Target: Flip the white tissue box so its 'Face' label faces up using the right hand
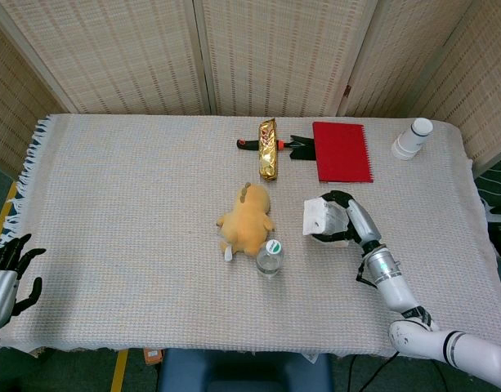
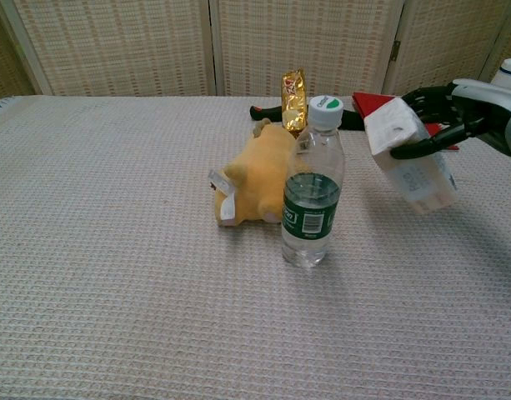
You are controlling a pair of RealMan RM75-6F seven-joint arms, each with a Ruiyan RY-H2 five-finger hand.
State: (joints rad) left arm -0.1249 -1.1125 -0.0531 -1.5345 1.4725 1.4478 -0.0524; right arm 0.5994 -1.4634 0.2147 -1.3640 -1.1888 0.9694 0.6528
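A woven cloth (image 1: 136, 212) covers the table in front of wicker screens (image 1: 275, 49); the right hand (image 1: 348, 222) grips the white tissue box (image 1: 319, 217) off the surface, box tilted in the chest view w/ one corner pointing down and printed text on its lower face, too small to read; dark fingers (image 2: 426, 146) wrap round the box from both sides, clamping it; the box hangs above the cloth, right of the bottle and in front of the red notebook.

The red notebook (image 1: 342, 151) lies flat near the far edge; just left of it, a black-and-red tool (image 1: 292, 147) is partly hidden under a gold foil packet (image 1: 268, 149) that lies lengthwise, pointing toward the robot.

A yellow plush toy (image 1: 246, 219) lies mid-table on its side, a white tag at its near end; a clear water bottle (image 2: 313, 183) w/ green label and white-green cap stands upright just in front of it, touching or nearly so in the head view; cannot tell which.

A stack of white paper cups (image 1: 412, 139) stands at the far right corner, well apart from the rest.

The left hand (image 1: 6, 273) hovers at the table's near left edge, above the cloth, dark fingers spread apart, holding nothing.
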